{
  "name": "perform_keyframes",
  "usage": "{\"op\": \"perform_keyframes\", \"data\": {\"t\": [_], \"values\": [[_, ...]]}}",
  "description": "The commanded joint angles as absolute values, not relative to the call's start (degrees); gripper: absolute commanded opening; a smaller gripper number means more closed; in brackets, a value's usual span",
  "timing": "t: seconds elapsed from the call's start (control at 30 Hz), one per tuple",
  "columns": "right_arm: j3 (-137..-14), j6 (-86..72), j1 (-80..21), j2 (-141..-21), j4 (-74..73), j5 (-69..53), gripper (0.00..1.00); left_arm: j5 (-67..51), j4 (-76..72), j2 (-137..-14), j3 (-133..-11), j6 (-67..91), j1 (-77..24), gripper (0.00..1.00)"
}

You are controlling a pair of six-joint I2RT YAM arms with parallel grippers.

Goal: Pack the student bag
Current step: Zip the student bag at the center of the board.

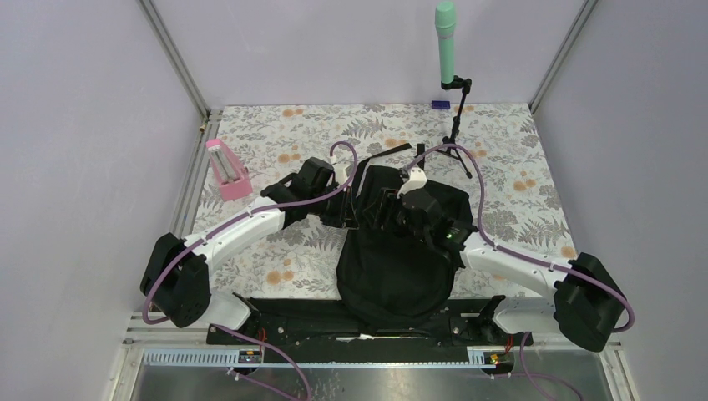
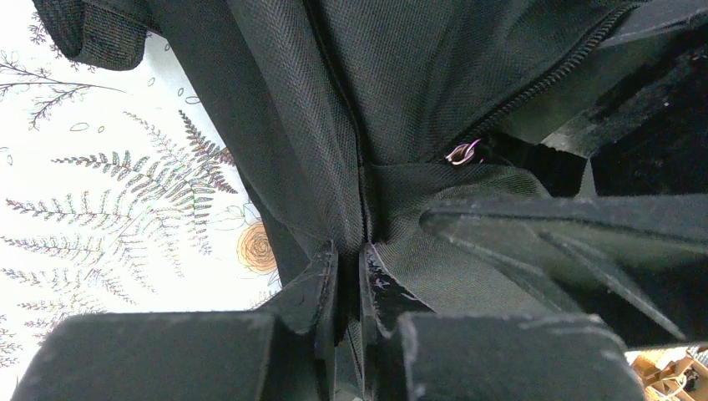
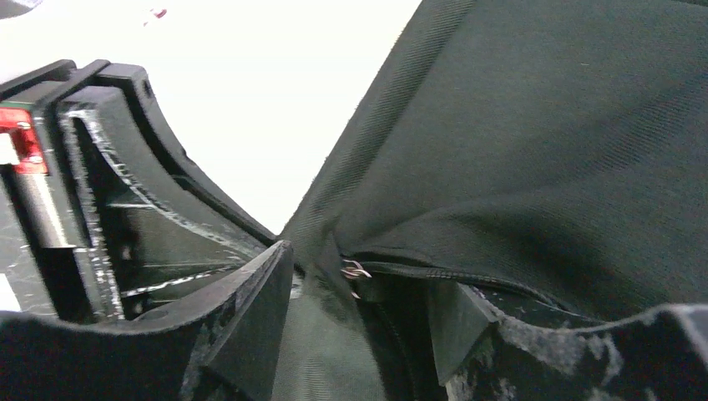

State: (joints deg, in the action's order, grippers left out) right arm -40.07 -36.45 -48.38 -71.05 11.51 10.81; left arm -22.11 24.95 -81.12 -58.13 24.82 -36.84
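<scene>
Near edge: 2 arm bases on a black plate [image 1: 284, 311]. Both arms angle inward over the table [image 1: 275, 259], which has a fern-and-flower cloth.

Bag [image 1: 392, 267]: black, lying flat at table centre. Rounded near end reaches the plate. Far end sits under both grippers. 1 strap [image 1: 394, 149] trails off the far end onto the cloth.

Left gripper [image 2: 349, 259]: at the bag's far-left part. Clenched, with fingers nearly together and a raised fold of bag fabric pinched between them along a seam. Zip [image 2: 543, 83] runs diagonally up and right beyond the fold. Small metal ring [image 2: 461, 152] sits at the zip's lower end.

Right gripper [image 3: 355, 322]: at the bag's far middle, just beside the left gripper. Released, with fingers [image 3: 250, 326] standing apart. A bag edge lies in the gap against 1 finger, not clamped.

Far left: pink box [image 1: 227, 171] on the cloth, well apart from the bag.

Far right: tripod stand [image 1: 455, 134] near the bag's far-right corner, holding a green mic [image 1: 445, 42] upright.

Far table edge: purple block [image 1: 440, 104] beside the stand's pole.
</scene>
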Motion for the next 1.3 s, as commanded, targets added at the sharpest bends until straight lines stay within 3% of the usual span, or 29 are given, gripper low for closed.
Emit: {"op": "perform_keyframes", "data": {"t": [0.0,0.37,0.73,1.27], "values": [[-44.74,-33.9,-48.74,-72.46,14.29,5.08,0.62,-24.44,23.55,-80.33,-58.27,24.26,-36.54,0.0],[-50.58,-29.71,-48.69,-68.96,-3.49,-0.37,0.52,-22.84,24.08,-79.38,-58.45,23.82,-36.56,0.0],[-49.98,-30.66,-48.43,-68.88,-1.89,3.83,0.42,-22.85,24.08,-79.04,-58.03,24.08,-36.56,0.0],[-47.97,-29.79,-48.45,-66.2,-2.26,8.26,0.01,-21.69,24.33,-78.67,-57.92,24.08,-36.56,0.0]]}}
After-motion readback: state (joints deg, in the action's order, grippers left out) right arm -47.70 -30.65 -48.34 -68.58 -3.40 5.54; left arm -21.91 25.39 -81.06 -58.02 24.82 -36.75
